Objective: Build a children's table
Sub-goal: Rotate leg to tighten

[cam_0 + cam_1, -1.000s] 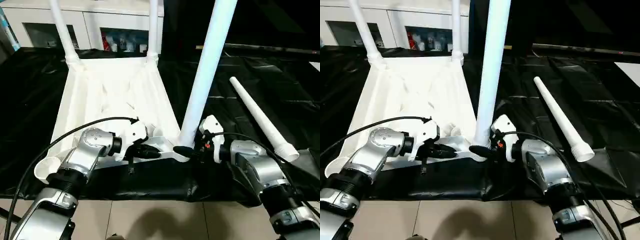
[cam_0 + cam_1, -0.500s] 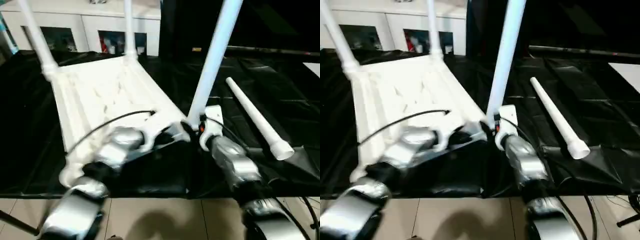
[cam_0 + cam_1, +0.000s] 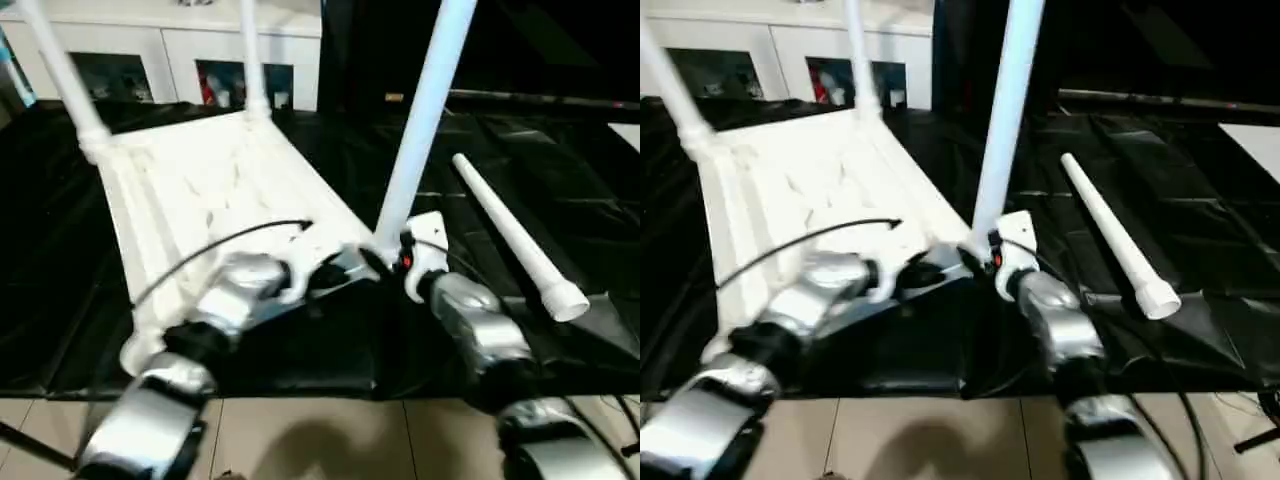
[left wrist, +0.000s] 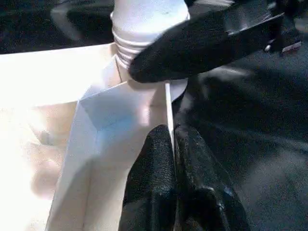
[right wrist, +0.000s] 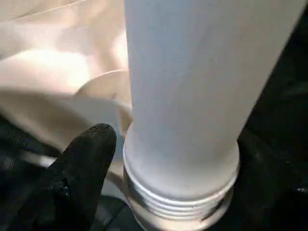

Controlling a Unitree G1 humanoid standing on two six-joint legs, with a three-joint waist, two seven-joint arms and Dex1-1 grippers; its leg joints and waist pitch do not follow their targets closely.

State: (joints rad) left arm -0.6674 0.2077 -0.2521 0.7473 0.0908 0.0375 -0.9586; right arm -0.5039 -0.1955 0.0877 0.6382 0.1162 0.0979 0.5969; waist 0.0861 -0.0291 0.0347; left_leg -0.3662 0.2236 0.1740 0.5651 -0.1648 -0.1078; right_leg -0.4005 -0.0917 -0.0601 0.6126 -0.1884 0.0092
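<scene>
Bench point(image 3: 60, 230) w/ black crinkled cover, front edge draping toward tiled floor point(image 3: 300, 440). On it: white tabletop point(image 3: 200, 190) lying upside down, turned at an angle, 3 legs standing up from its corners. One loose leg point(image 3: 510, 235) lies flat on the cover to the right, apart from the top.

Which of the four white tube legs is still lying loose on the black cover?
The long white tapered tube leg on the robot's right, flat on the black-covered work table. The other three stand upright in the white plastic tabletop corner sockets.
</scene>
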